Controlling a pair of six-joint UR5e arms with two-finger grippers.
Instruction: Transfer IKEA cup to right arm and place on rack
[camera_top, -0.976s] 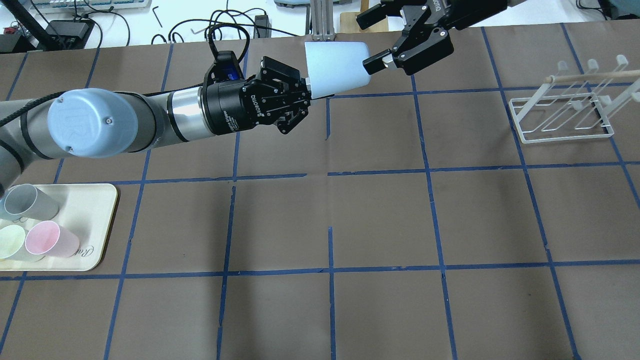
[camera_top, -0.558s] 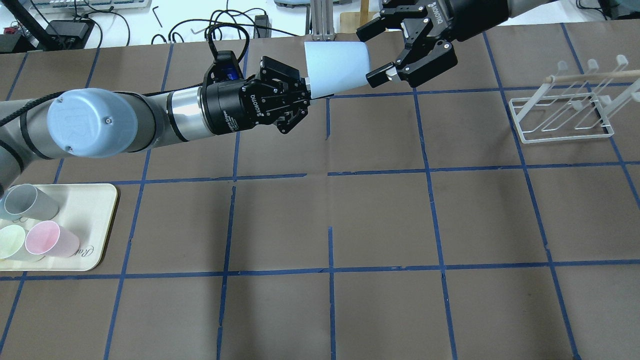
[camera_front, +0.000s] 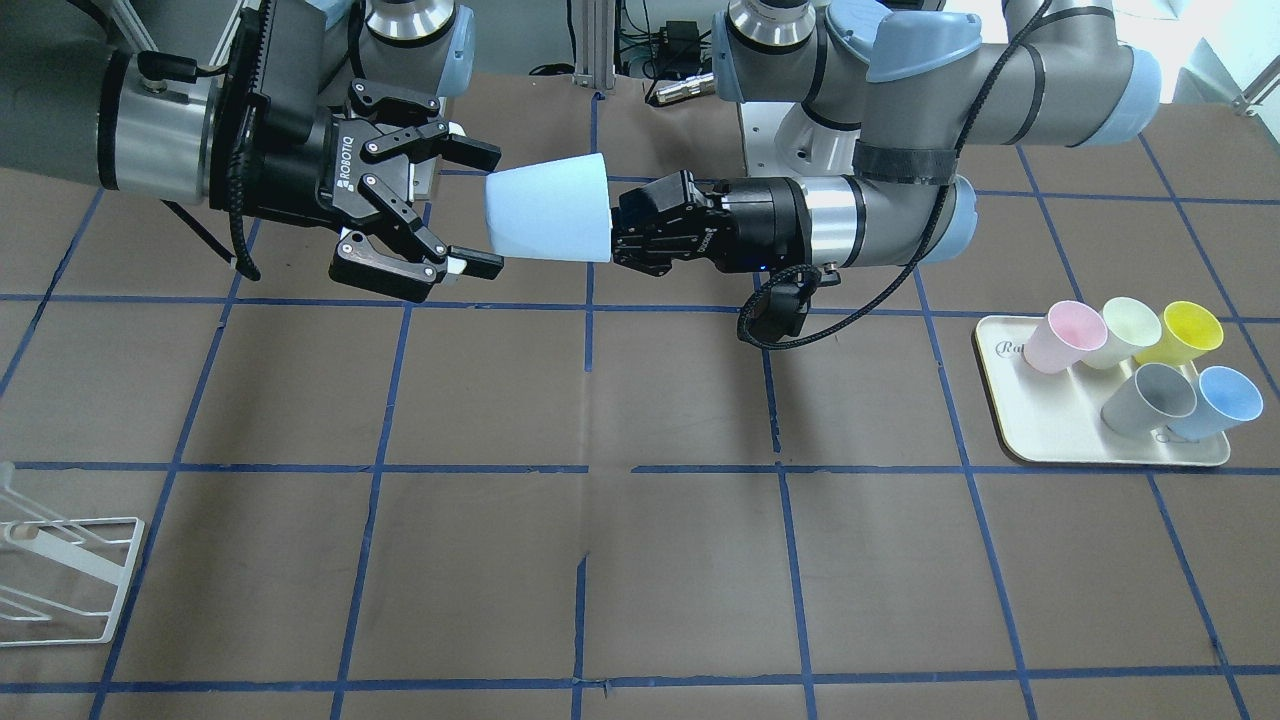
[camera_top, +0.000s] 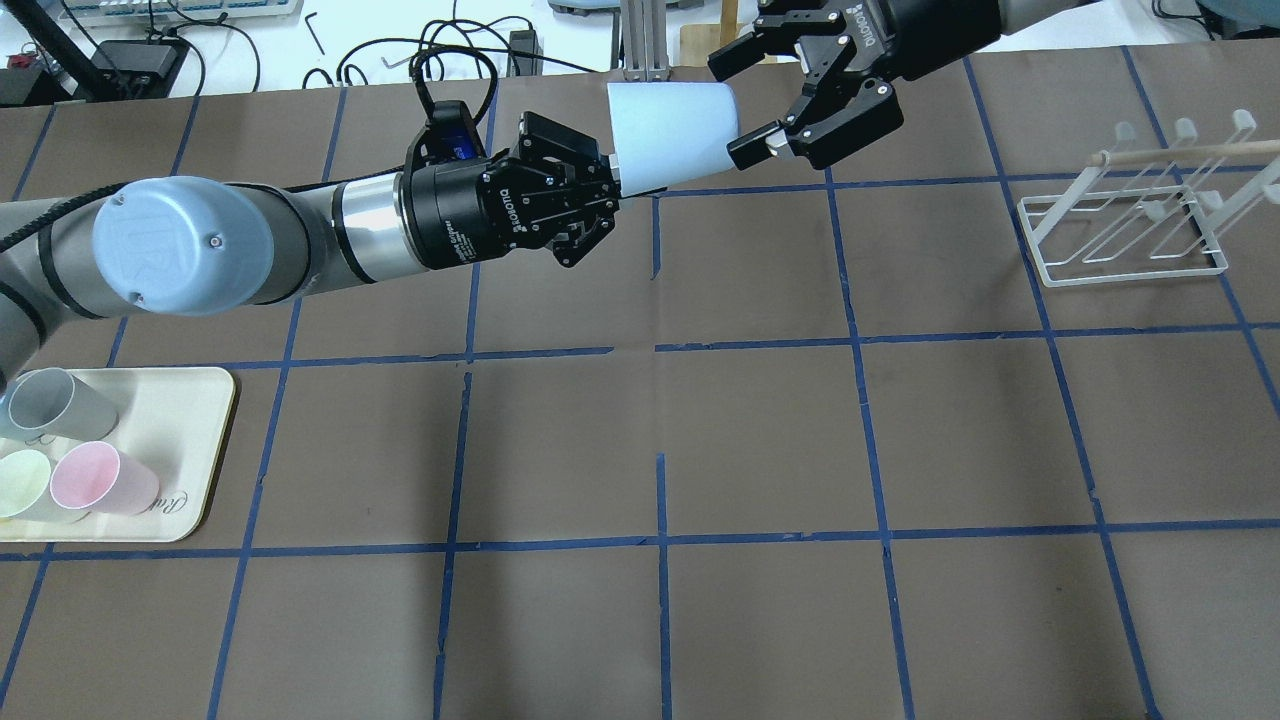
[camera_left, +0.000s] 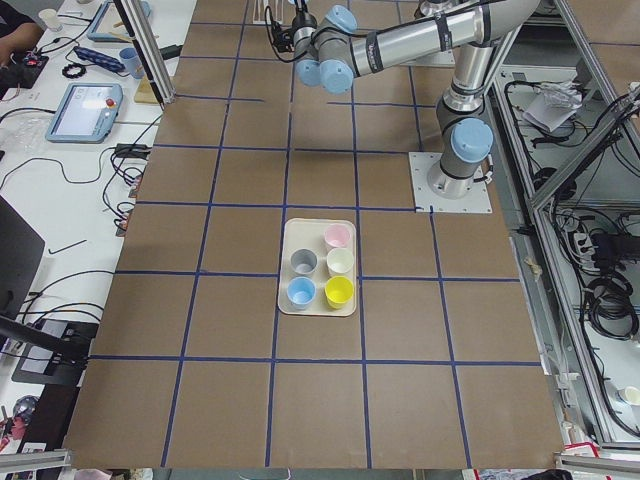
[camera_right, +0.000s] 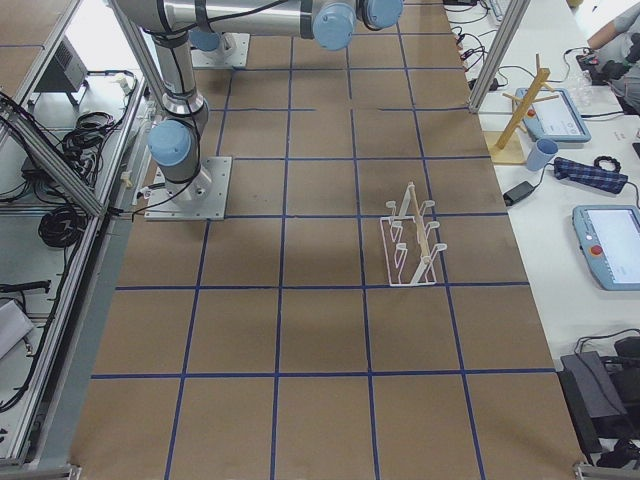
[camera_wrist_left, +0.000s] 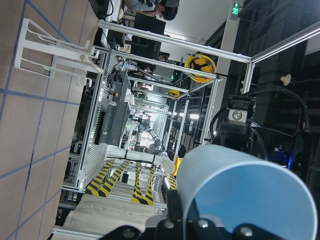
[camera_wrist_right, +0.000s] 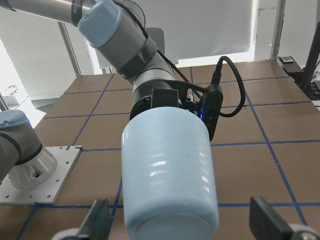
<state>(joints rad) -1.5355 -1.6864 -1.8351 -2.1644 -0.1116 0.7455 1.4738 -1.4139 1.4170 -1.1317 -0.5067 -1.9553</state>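
Observation:
The IKEA cup (camera_top: 672, 135) is pale sky-blue and lies horizontally in the air above the table's far middle. My left gripper (camera_top: 610, 185) is shut on its rim; the cup's open mouth shows at the lower right of the left wrist view (camera_wrist_left: 240, 195). My right gripper (camera_top: 738, 105) is open, with one finger on each side of the cup's closed base and not touching it. The front view shows the same: the cup (camera_front: 548, 220) sits between the right gripper (camera_front: 482, 210) and the left gripper (camera_front: 625, 235). The white wire rack (camera_top: 1135, 276) stands at the far right and holds nothing.
A cream tray (camera_top: 180, 420) at the near left holds several cups, among them a deeper-blue one (camera_front: 1225, 400) and a grey one (camera_front: 1148, 398). The rack also shows in the right exterior view (camera_right: 412, 245). Cables and equipment lie beyond the table's far edge.
My right gripper has shifted slightly, so its open fingers now straddle the cup's base more closely. The left arm and the cup have not moved.

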